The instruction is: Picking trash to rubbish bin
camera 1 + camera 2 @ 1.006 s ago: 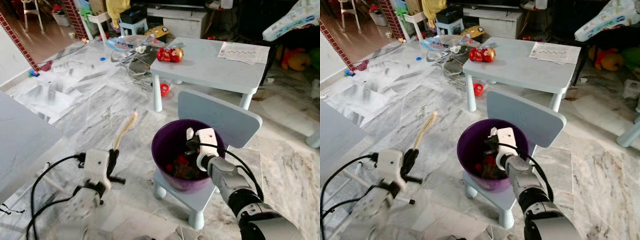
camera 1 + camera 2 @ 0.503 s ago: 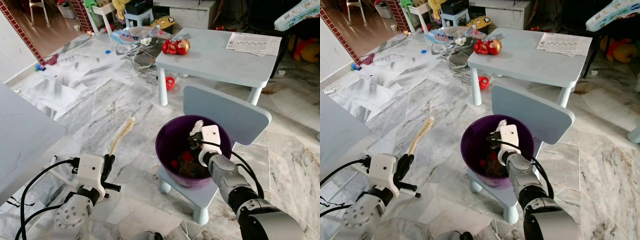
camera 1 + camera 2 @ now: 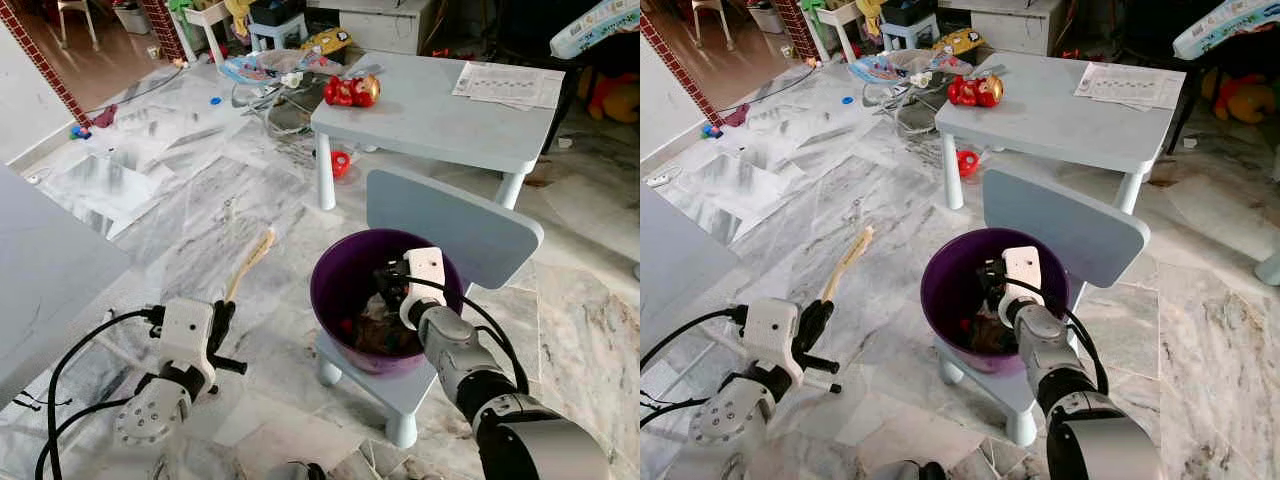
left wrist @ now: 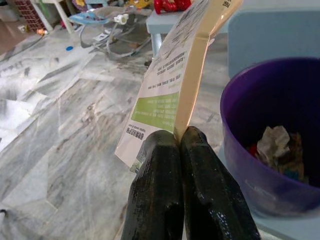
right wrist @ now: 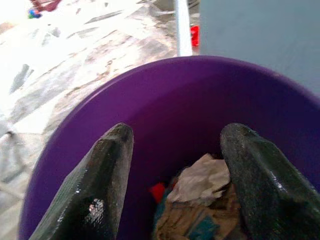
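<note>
- Left gripper, nearest the camera and low on the robot's left: its two black fingers are pressed together on the lower edge of a flat, cream-coloured printed packet. The packet stands up and away from the gripper, so it is carried clear of the marble floor. This is judged to be the next piece of trash for the bin.
- Purple rubbish bin, just right of centre: it sits on the seat of a small pale blue chair. The raised position appears to bring its rim within easy reach of both arms.
- Right gripper, over the bin: its fingers are spread apart with nothing between them, pointing down into the opening. Below them a crumpled pale paper wad lies on red and brown scraps. The gripper's load, if it had one, is judged to be already in the bin.
- Pale blue table, behind the chair: it carries a red toy near its left end and a printed sheet at its right end.
- Far floor beyond the table: scattered clutter, including a small red object beside a table leg.
- Remaining step, judged from this layout: the packet is beside the bin, not over it.
</note>
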Available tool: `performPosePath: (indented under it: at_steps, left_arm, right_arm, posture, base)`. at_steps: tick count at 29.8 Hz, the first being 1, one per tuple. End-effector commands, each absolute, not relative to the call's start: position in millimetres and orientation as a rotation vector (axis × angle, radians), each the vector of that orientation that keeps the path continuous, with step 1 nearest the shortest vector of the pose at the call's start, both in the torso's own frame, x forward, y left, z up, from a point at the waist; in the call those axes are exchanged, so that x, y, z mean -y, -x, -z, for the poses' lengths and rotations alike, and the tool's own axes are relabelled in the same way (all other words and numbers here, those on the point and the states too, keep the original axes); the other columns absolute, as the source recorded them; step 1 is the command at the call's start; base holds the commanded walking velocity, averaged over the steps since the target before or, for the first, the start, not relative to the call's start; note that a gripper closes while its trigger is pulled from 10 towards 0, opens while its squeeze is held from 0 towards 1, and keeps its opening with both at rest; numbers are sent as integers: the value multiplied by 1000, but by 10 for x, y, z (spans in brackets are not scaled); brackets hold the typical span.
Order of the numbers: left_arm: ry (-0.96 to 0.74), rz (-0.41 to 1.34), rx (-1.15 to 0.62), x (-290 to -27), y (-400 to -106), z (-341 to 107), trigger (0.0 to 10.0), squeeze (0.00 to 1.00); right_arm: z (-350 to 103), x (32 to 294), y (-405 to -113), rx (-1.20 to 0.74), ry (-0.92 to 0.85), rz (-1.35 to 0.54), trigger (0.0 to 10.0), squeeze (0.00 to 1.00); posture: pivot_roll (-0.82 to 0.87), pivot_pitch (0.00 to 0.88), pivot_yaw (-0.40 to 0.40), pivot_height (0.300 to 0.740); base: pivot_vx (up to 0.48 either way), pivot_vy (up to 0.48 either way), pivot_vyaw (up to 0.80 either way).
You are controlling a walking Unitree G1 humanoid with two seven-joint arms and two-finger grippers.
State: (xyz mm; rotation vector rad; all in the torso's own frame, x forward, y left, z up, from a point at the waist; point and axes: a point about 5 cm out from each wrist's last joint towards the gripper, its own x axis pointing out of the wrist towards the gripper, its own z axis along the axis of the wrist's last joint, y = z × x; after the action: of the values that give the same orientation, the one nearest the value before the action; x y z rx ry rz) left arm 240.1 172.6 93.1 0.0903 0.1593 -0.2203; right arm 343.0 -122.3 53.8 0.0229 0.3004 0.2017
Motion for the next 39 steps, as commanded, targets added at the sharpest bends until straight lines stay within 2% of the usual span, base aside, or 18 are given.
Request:
performPosePath:
  at_steps: [1,5,10,14,15,16,17,18,19,20,24,29,30,39]
  left_arm:
    - [-82,220,-169,-1738,-2433,-909,10000,0]
    - [-75,305,-139,-1573,-2651,-940,10000,0]
    - [-78,337,-134,-1507,-2734,-935,10000,0]
    - [-93,435,-145,-1295,-2968,-891,10000,0]
    - [-95,462,-148,-1226,-3029,-877,10000,0]
    - [-97,480,-150,-1180,-3071,-870,10000,0]
    - [-96,489,-150,-1155,-3094,-868,10000,0]
    - [-91,499,-145,-1105,-3131,-864,10000,0]
    - [-83,503,-135,-1062,-3157,-866,10000,0]
    - [-75,506,-129,-1028,-3180,-868,10000,0]
    - [-48,540,-144,-860,-3246,-838,10000,0]
    - [-52,559,-199,-732,-3297,-721,10000,8]
    - [-46,560,-211,-714,-3304,-683,10000,1000]
    - [-43,534,-302,-717,-3249,-492,10000,1000]
  right_arm:
    - [-582,1195,-3450,-274,9,-196,10000,1000]
    - [-642,1198,-3362,-188,18,-230,10000,1000]
    - [-687,1177,-3289,-169,27,-266,10000,1000]
    - [-876,1121,-3042,-190,23,-350,10000,1000]
    - [-951,1137,-2972,-198,18,-356,10000,957]
    - [-1005,1143,-2922,-203,13,-362,10000,957]
    - [-1036,1147,-2892,-205,9,-364,10000,800]
    - [-1066,1151,-2836,-223,8,-381,10000,800]
    - [-1084,1141,-2787,-243,0,-408,10000,631]
    - [-1100,1125,-2741,-264,-3,-437,10000,0]
    - [-1169,1021,-2585,-331,14,-581,10000,0]
    - [-1196,1016,-2513,-437,-10,-565,10000,0]
    - [-1201,1035,-2485,-469,-23,-546,10000,0]
    - [-1244,1032,-2449,-498,-14,-556,10000,0]
  posture:
    - [90,108,124,740]
    - [35,101,123,740]
    - [6,100,127,740]
    - [-112,106,156,740]
    - [-126,107,160,740]
    - [-137,106,164,740]
    - [-137,106,164,740]
    - [-152,107,168,740]
    - [-152,107,168,740]
    - [-165,107,173,740]
    - [-200,107,182,740]
    - [-218,103,184,740]
    - [-218,103,184,740]
    - [-225,104,190,740]
  base:
    - [0,0,0]
    - [0,0,0]
    - [0,0,0]
    - [0,0,0]
    - [0,0,0]
    - [0,0,0]
    - [0,0,0]
    - [0,0,0]
    - [0,0,0]
    - [0,0,0]
    - [0,0,0]
    - [0,0,0]
    - [0,0,0]
    - [0,0,0]
